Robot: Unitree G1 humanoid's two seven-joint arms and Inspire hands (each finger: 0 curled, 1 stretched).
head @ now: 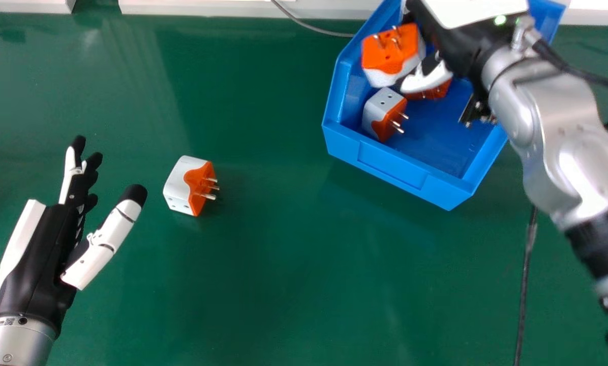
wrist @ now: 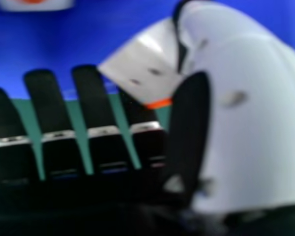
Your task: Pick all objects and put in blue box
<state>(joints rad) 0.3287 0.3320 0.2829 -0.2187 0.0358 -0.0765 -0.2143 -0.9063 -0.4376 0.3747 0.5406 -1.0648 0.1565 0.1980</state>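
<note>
My right hand (head: 428,79) is over the blue box (head: 395,173), pinching a white and orange plug adapter (head: 390,53) whose pins point up. In the right hand view, the held adapter (wrist: 145,66) is between a finger and the thumb of my right hand (wrist: 187,132). Inside the box lie another adapter (head: 384,114), pins to the right, and one more (head: 438,90) partly hidden under the hand. A further adapter (head: 189,185) rests on the green table, its pins facing right. Left of it, my left hand (head: 44,254) is open and holds nothing.
The green table (head: 263,284) stretches between my left hand and the box. A thin grey cable (head: 309,26) runs to the box's back left side. White edging (head: 207,7) lines the far side, and a black cable (head: 525,284) lies at the right under my forearm.
</note>
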